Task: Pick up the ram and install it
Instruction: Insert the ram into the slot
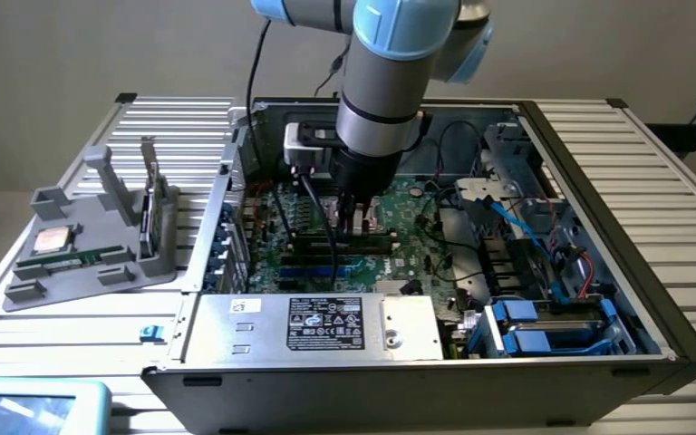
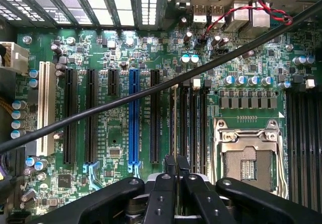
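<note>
On the exterior view's left, a grey holder (image 1: 88, 240) on the slatted worktop (image 1: 33, 317) keeps spare parts upright for easy pickup, a thin stick (image 1: 149, 204) standing in it edge-up. Further right, inside the open computer case (image 1: 590, 272), the gripper (image 1: 354, 222) points straight down over the motherboard (image 2: 115, 53). Its fingers (image 2: 166, 183) sit close together, clamped on the ram (image 2: 174, 128) (seen edge-on), which is lined up along the black memory slots (image 2: 188, 128) beside the empty processor socket (image 2: 246, 158), apparently so it can seat squarely.
</note>
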Robot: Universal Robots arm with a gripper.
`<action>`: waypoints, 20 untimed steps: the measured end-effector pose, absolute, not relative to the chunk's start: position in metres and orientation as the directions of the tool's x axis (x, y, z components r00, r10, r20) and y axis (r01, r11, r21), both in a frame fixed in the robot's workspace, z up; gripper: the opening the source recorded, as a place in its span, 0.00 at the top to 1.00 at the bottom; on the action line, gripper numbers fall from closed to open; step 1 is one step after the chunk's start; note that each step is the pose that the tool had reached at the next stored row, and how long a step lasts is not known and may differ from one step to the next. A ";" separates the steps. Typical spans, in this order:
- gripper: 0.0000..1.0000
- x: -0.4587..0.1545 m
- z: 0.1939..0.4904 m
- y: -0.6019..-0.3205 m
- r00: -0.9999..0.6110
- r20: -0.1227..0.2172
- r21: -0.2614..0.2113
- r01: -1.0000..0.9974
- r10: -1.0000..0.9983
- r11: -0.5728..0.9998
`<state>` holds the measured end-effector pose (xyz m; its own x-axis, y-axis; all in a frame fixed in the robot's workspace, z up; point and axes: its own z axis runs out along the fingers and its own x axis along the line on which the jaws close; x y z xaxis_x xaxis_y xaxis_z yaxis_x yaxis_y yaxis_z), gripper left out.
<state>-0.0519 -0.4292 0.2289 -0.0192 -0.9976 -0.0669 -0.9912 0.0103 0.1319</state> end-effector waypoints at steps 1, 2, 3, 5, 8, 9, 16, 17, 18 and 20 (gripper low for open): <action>0.89 -0.052 0.229 -0.429 -0.019 -0.067 0.132 -0.991 -0.998 0.010; 0.87 -0.052 0.229 -0.429 -0.019 -0.067 0.132 -0.991 -0.998 0.010; 0.87 -0.052 0.229 -0.429 -0.019 -0.067 0.132 -0.991 -0.998 0.010; 0.81 -0.052 0.229 -0.429 -0.019 -0.067 0.132 -0.991 -0.998 0.010; 0.81 -0.052 0.229 -0.429 -0.019 -0.067 0.132 -0.991 -0.998 0.010; 0.81 -0.052 0.229 -0.429 -0.019 -0.067 0.132 -0.991 -0.998 0.010; 0.81 -0.052 0.229 -0.429 -0.019 -0.069 0.131 -0.991 -0.997 0.010; 0.81 -0.052 0.229 -0.429 -0.019 -0.070 0.130 -0.991 -0.997 0.010; 0.81 -0.052 0.229 -0.429 -0.019 -0.072 0.129 -0.992 -0.997 0.010; 0.81 -0.052 0.229 -0.429 -0.019 -0.072 0.128 -0.992 -0.997 0.010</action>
